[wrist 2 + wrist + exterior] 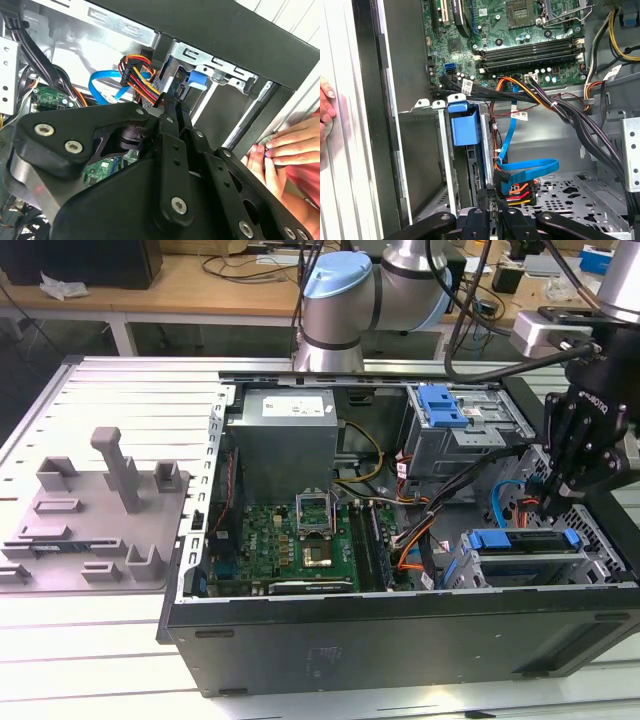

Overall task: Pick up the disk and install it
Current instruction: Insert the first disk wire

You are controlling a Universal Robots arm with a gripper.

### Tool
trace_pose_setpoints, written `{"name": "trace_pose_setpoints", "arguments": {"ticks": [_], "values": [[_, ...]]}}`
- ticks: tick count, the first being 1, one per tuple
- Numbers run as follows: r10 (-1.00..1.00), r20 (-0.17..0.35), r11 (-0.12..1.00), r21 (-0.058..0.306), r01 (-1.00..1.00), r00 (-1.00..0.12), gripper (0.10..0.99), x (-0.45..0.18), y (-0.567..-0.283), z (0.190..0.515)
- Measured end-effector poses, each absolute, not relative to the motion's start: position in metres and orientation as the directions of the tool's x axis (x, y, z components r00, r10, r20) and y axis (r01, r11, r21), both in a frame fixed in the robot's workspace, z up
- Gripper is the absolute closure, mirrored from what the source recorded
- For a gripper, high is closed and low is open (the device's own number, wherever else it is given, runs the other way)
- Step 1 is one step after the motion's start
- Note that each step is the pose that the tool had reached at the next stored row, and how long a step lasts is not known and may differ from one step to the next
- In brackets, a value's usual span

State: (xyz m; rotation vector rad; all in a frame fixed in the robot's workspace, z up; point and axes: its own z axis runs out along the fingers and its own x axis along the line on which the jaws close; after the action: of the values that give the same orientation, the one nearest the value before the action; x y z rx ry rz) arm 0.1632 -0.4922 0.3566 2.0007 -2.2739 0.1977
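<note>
Bench (90,640) carries the open case (400,645); your fingers (176,116), pinched narrow, hold a cable plug near the disk (518,558): probably stiff, fragile, so grip its bracket (520,538).

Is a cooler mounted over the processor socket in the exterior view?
No, the processor socket on the motherboard lies uncovered, with nothing mounted on it.

Motherboard (290,540) in open case (400,640); grey fixture (100,530) beside
</note>
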Motion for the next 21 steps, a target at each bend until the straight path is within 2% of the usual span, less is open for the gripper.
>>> {"name": "trace_pose_setpoints", "arguments": {"ticks": [2,6,21], "values": [[-0.980,0.154,0.125,-0.026,-0.992,-0.128,0.922,0.163,-0.495,0.357],[-0.988,0.084,0.127,-0.017,-0.992,-0.128,0.922,0.163,-0.507,0.357],[-0.989,0.077,0.125,-0.003,-0.992,-0.125,0.922,0.165,-0.514,0.357]]}}
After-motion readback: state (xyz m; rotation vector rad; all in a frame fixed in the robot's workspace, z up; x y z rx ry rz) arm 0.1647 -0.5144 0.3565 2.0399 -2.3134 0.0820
